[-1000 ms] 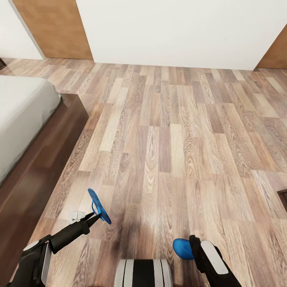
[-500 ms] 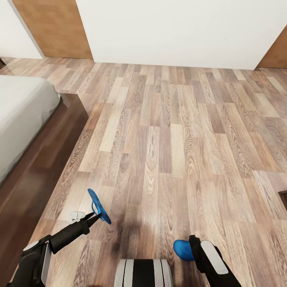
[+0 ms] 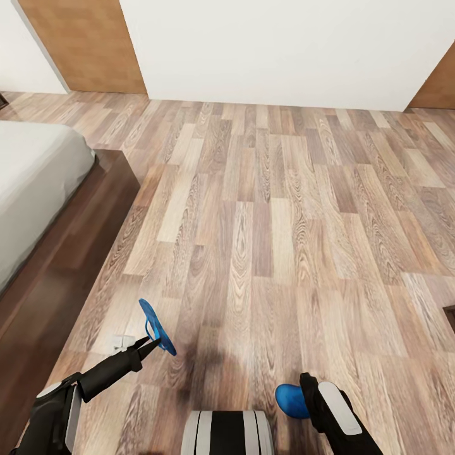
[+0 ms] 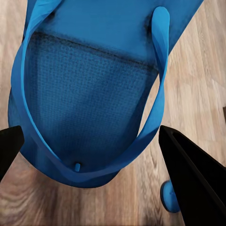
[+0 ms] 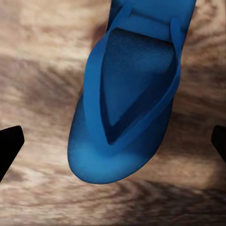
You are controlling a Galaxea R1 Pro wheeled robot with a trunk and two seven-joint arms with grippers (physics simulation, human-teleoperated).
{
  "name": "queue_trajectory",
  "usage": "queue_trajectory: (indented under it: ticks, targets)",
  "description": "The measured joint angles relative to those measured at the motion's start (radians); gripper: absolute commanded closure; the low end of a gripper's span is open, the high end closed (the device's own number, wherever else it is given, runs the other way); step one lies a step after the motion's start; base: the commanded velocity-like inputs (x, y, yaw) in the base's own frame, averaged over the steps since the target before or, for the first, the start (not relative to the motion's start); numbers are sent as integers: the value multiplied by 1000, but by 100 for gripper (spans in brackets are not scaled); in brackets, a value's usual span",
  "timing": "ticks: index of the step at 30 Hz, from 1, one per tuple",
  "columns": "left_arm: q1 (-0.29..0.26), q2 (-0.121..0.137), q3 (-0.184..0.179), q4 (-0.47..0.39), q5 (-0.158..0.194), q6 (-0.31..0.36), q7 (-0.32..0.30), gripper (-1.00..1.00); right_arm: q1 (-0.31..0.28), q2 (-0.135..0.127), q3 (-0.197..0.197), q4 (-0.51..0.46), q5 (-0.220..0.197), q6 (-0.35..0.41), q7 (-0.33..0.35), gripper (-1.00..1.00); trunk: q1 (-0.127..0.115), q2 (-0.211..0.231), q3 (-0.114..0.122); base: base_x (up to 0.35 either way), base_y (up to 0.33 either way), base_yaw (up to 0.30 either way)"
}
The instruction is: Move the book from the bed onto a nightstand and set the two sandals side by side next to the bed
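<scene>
Left tool pinches one sandal on edge above the floor, near the bed frame. Right tool is over the second sandal, farther from the bed; its jaws stand wide open.

Risk: the thin strap grip may slip, so the sandal could land tilted, apart from its mate.

Change: nearly none; the view has shifted slightly.

Brown-grey wood plank floor across the middle. White wall at the far side, flanked by a brown door far left and another brown panel far right.
</scene>
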Motion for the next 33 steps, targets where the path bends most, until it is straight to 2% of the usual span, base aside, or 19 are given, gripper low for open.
queue_trajectory:
  ticks: [17, 26, 33]
  targets:
    - [0, 0, -1, 0, 0, 0, 0, 100, 0, 0, 0, 0, 0, 0, 0, -100, 0, 0, 0, 51, 0, 0]
    - [0, 0, -1, 0, 0, 0, 0, 100, 0, 0, 0, 0, 0, 0, 0, -100, 4, -2, -35, 0, 0, 0]
    - [0, 0, 0, 0, 1, 0, 0, 100, 0, 0, 0, 0, 0, 0, 0, -100, 4, -2, -35, 0, 0, 0]
